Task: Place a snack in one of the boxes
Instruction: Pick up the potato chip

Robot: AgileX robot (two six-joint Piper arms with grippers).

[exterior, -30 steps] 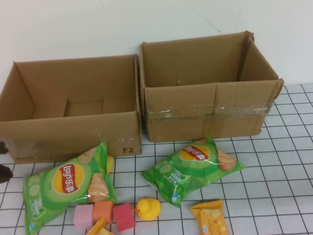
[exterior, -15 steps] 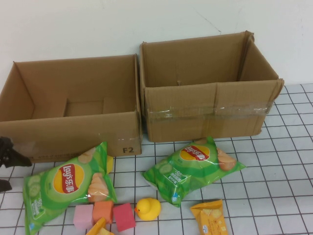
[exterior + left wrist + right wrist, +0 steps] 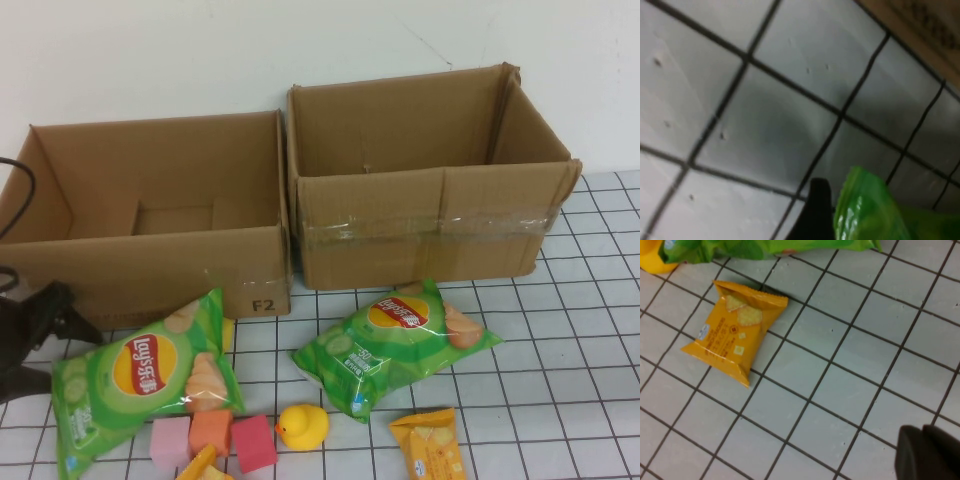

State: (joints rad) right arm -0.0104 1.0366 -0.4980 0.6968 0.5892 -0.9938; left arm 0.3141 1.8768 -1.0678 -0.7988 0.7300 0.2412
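Fingers of the left gripper [image 3: 40, 335] were spread wide, empty, just beside the left chips bag [image 3: 140, 375] on the table [image 3: 560, 330], apparently lining up a grasp; the right gripper's fingers [image 3: 927, 455] were shut, parked near the crackers [image 3: 735, 330]; both boxes [image 3: 150, 215] stood empty

Plain white wall [image 3: 200, 50] behind; white tabletop [image 3: 560, 330] with black grid lines.
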